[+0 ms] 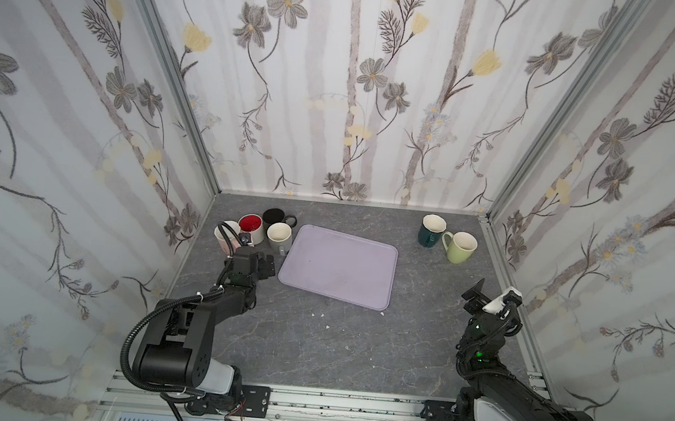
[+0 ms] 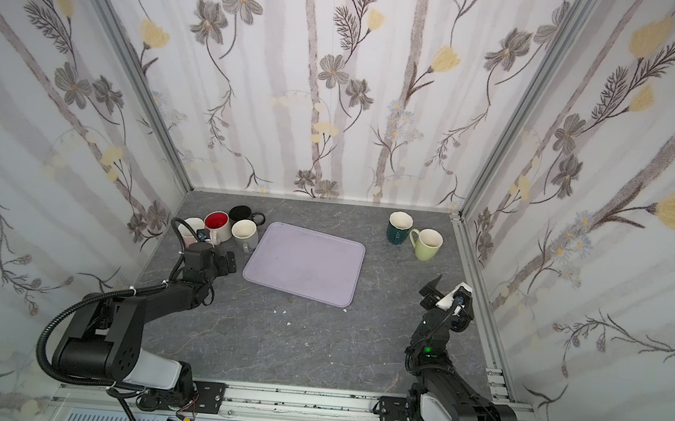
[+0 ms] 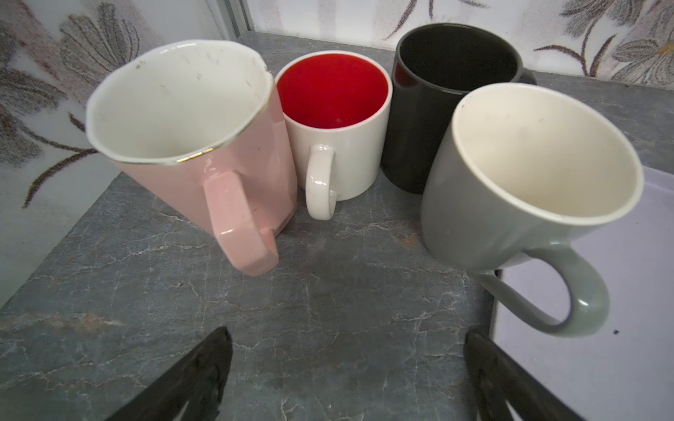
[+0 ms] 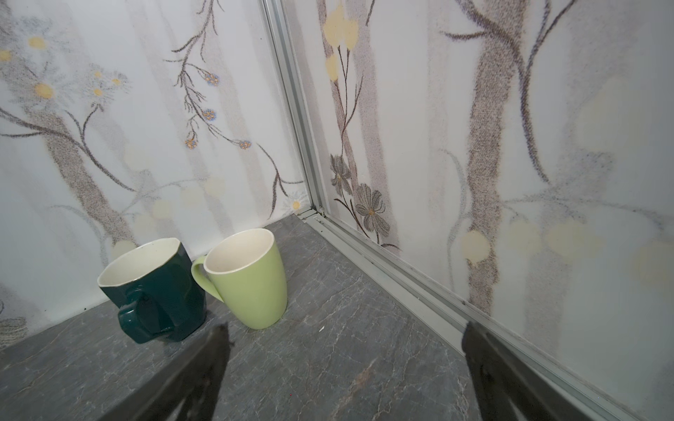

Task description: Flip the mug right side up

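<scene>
Pink mug [image 3: 219, 171], red-lined white mug [image 3: 346, 160], black mug [image 3: 415, 138] and grey mug [image 3: 470, 218] stand mouth-up beside the lilac plastic tray [image 1: 339, 270]; dark green mug [image 4: 167, 291] and pale green mug [image 4: 251, 291] stand upright back right. Left gripper [image 3: 346, 339] and right gripper [image 4: 344, 335] gape wide, holding nothing.

Floral-papered walls [image 1: 339, 74], aluminium corner posts [image 1: 172, 68], grey, perhaps stone-look, tabletop [image 1: 336, 344]
</scene>
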You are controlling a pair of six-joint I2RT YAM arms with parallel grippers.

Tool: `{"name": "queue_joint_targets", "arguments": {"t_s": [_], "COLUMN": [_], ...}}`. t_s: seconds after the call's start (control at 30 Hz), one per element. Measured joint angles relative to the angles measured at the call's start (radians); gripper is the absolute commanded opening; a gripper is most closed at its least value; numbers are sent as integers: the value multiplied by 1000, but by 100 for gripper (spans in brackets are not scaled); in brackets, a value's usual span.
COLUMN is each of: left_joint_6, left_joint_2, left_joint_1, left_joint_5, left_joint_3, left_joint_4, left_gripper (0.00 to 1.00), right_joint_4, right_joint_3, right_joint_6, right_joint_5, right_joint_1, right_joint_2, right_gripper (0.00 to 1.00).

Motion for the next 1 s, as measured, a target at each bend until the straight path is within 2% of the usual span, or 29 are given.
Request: {"name": "queue_joint_targets", "arguments": {"t_s": [0.17, 0.3, 0.53, 0.77, 0.9, 1.0], "left_joint_6": [18, 26, 18, 41, 42, 46], "left_joint_2": [-22, 16, 43, 119, 121, 122], "left_joint_1": [32, 79, 99, 90, 93, 87], "left_joint_5": [55, 101, 166, 267, 275, 276], "left_joint_3": [-65, -82, -69, -123, -124, -124], "left_joint_4": [104, 187, 219, 333, 384, 397], "left_gripper": [100, 100, 100, 100, 100, 100], "right_joint_4": [68, 128, 167, 236, 318, 264], "right_joint_3": [42, 47, 57, 42, 50, 80], "right_joint_6": [5, 4, 3, -55, -88, -105], "right_joint_5": [-52, -71, -121, -283, -357, -403], "right_joint_1": [-25, -43, -56, -58, -57, -55], "right_joint_2": [96, 174, 185, 229, 311, 309], "right_gripper": [100, 100, 100, 100, 100, 100]}}
